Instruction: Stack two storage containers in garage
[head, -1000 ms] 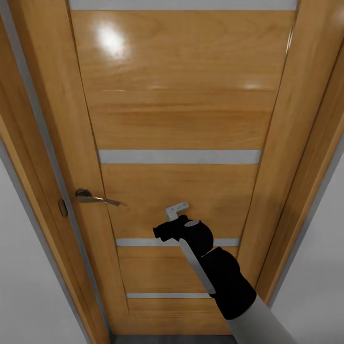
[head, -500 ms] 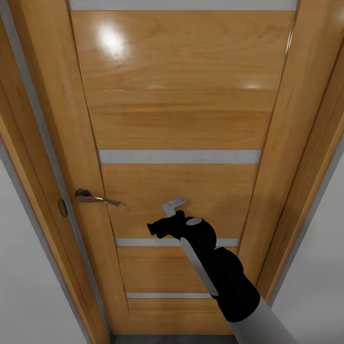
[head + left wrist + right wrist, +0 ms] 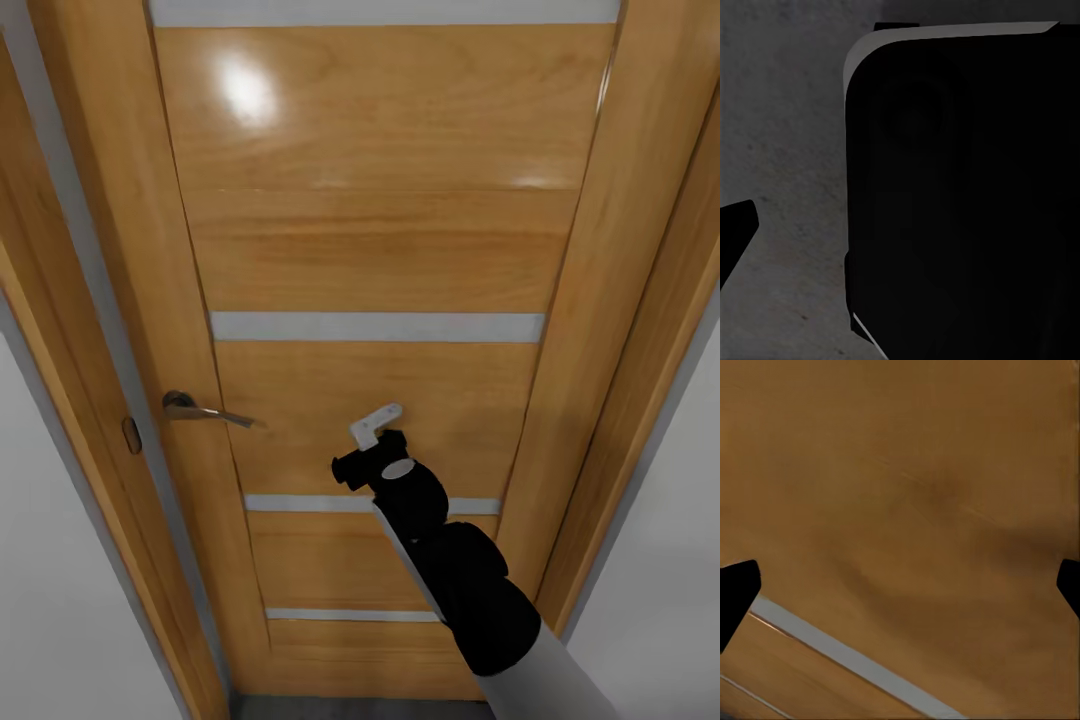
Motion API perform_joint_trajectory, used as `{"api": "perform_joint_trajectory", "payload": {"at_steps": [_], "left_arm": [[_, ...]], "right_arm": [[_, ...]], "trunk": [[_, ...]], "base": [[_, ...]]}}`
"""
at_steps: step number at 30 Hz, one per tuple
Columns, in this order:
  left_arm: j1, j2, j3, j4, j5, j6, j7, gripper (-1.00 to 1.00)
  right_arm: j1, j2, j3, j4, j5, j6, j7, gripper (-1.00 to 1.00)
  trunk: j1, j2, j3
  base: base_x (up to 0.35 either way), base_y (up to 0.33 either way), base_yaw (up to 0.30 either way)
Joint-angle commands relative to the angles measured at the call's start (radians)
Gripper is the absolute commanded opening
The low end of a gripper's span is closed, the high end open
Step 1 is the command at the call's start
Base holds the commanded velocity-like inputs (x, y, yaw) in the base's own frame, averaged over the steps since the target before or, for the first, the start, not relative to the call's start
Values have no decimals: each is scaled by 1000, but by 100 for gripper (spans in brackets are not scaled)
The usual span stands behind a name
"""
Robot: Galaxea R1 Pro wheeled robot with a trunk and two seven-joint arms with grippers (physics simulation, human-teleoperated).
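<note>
The right gripper (image 3: 372,428), fingers spread, is held against a slightly open honey-coloured wooden panelled door (image 3: 380,250); its curved metal lever handle (image 3: 205,411) (at nine o'clock) is at risk of being missed.

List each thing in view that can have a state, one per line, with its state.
wooden door: slightly ajar.
door handle: level, untouched.
right gripper: open, empty, close to the door panel, right of the handle.
left gripper: cannot tell; one fingertip shows over grey floor.
</note>
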Motion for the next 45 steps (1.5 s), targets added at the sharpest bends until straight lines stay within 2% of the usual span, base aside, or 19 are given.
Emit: {"api": "perform_joint_trajectory", "payload": {"at_steps": [1,4,5,8,12,22,27,30,34,37,38,40,45], "left_arm": [[0,0,1,0,2,-3,0,100],[0,0,1,0,2,-3,0,100],[0,0,0,0,2,-3,0,100],[0,0,1,0,2,-3,0,100],[0,0,1,0,2,-3,0,100],[0,0,1,0,2,-3,0,100],[0,0,1,0,2,-3,0,100],[0,0,1,0,1,-3,0,100],[0,0,1,0,1,-3,0,100],[0,0,1,0,1,-3,0,100],[0,0,1,0,1,-3,0,100],[0,0,1,0,1,-3,0,100],[0,0,1,0,1,-3,0,100]], "right_arm": [[-1,0,-15,10,70,9,-4,100],[-1,0,-16,48,109,9,-5,100],[-20,0,-20,134,143,-13,-6,100],[-66,0,-23,237,150,-60,-7,100],[-81,0,-24,281,153,-92,-7,100],[-82,0,-24,268,158,-95,-8,100],[-84,0,-24,204,163,-88,-8,100],[-125,0,-23,212,158,-88,-10,100],[-210,0,-23,324,154,-112,-10,100],[-243,0,-23,390,154,-144,-11,100],[-277,0,-24,463,153,-173,-11,100],[-307,0,-24,534,152,-202,-14,100],[-343,0,-24,623,151,-245,-42,100]], "trunk": [[0,0,-1],[0,0,-1],[0,0,-1],[0,0,-1],[0,0,-1],[0,0,-1],[0,0,-1],[0,0,-1],[0,0,-1],[0,0,-1],[0,0,-1],[0,0,-1],[0,0,-1]], "base": [[0,0,0],[0,0,0],[0,0,0],[0,0,0],[0,0,0],[0,0,0],[0,0,0],[0,0,0],[0,0,0],[0,0,0],[0,0,0],[0,0,0],[0,0,0]]}}
